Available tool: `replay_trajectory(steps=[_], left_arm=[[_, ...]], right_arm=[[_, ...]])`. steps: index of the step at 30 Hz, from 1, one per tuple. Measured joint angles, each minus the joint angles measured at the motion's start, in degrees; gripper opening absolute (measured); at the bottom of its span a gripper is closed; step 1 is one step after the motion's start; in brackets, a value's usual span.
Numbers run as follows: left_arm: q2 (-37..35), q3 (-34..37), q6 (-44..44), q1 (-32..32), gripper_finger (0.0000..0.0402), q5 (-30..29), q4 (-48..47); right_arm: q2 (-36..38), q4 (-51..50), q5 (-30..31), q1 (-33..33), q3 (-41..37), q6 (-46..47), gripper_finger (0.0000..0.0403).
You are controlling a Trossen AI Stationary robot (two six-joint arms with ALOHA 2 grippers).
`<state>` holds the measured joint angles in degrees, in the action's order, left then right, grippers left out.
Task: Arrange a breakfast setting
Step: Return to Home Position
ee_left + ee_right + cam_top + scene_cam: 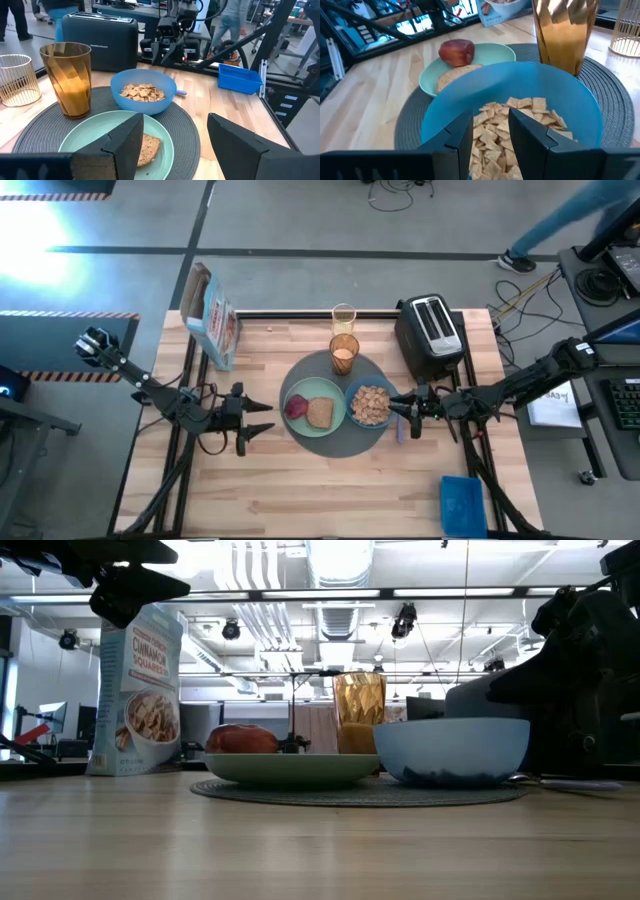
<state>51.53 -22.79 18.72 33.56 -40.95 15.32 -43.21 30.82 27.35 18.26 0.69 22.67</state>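
Note:
A round dark-grey mat (336, 442) lies mid-table. On it rest a pale green plate (330, 427) with a brown toast slice (320, 413) and a small red food piece (297, 407), a blue bowl (370, 404) of cereal squares (520, 125), and an amber glass (344, 356). My left gripper (268, 420) stands open just left of the mat, pointing level at the plate. My right gripper (492, 117) is open by a narrow gap, with nothing between its fingers. It hangs just above the bowl's right rim (391, 404), pointing toward the table's left.
A cereal box (212, 315) stands at the far left and a black toaster (430, 330) at the far right. A wire holder (344, 315) is behind the glass. A lavender utensil (400, 427) lies right of the bowl. A blue tray (462, 502) sits near right.

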Motion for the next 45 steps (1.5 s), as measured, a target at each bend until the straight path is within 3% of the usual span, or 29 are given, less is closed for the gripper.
replay_trajectory(steps=[5,14,30,40,45], left_arm=[[-1.81,0.00,0.00,-0.02,0.0205,0.03,-0.20],[-20.49,0.00,0.01,-3.39,0.0205,-0.05,-3.49],[-38.68,0.91,0.00,-9.84,0.0205,-0.06,-3.49],[-51.16,8.40,0.00,-9.85,0.0205,-0.04,-3.48],[-51.54,12.90,0.00,-9.79,0.0205,-0.82,-2.76]], right_arm=[[-0.03,-0.03,1.30,0.00,-0.02,0.00,0.0114],[-0.03,-0.38,1.30,0.00,-0.04,1.24,0.0114],[-0.07,-0.60,1.25,0.00,-0.07,3.67,0.0114],[-0.07,-0.56,1.23,0.00,-0.09,3.70,0.0114],[-0.05,-0.54,1.21,-0.01,-0.11,3.72,0.0114]])
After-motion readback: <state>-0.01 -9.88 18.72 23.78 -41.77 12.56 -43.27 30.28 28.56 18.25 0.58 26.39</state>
